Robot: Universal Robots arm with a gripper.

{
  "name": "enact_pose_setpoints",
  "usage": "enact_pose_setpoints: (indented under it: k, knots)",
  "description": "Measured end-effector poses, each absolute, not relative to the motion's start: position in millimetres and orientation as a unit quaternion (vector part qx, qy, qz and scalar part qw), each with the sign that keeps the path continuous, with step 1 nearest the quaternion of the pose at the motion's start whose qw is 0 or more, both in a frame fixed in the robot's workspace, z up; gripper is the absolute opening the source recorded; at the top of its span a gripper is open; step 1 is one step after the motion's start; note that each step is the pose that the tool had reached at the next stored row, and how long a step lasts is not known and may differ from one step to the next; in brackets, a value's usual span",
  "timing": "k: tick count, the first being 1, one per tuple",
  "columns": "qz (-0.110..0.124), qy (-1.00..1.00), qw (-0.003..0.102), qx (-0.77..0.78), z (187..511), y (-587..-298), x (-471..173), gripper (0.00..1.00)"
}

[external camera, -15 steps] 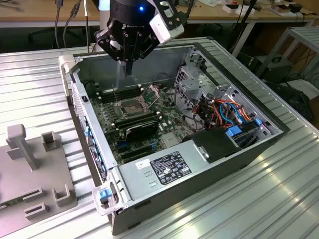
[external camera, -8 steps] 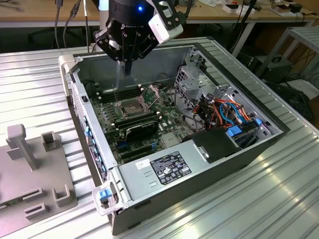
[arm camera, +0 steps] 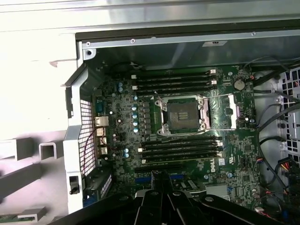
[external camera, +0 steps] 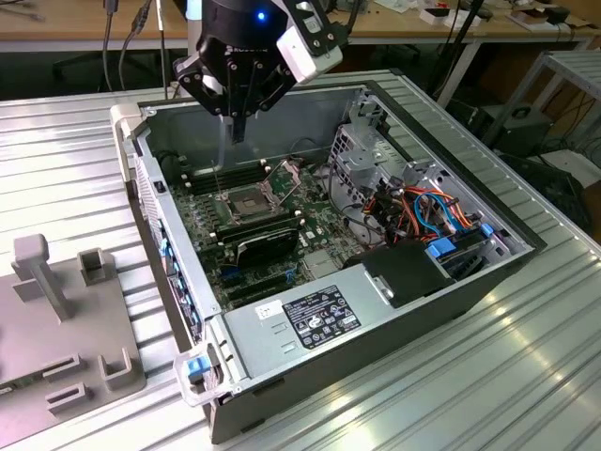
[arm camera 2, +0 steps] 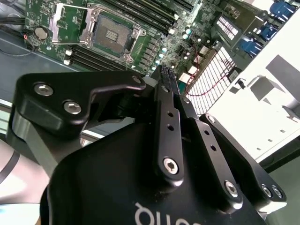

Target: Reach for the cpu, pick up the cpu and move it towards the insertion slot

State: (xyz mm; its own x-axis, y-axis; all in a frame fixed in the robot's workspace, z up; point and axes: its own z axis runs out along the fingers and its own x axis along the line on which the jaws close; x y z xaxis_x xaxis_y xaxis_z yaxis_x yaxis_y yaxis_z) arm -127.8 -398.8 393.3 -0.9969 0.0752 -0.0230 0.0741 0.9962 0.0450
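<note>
The arm hangs in from above in the exterior view, its black wrist lit by a small blue light. The gripper points almost straight down from it. Its black linkages spread wide at the palm and draw in to one narrow tip. In both wrist views the fingers lie flat against each other, pressed together along their length.

Cropped by the exterior view's upper edge: gripper. Cropped at the exterior view's left: grey fixture plate on the table. Behind the gripper's black body in the second wrist view, much of the motherboard hidden. Too small to make out in the exterior view: insertion slot centre
</note>
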Motion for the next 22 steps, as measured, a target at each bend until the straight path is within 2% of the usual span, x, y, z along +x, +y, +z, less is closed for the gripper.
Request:
enact_pose_setpoints:
  k: [22]
  knots:
    - [0.022,0.999,0.011,0.037,393.2,-398.9,-135.3,0.11]
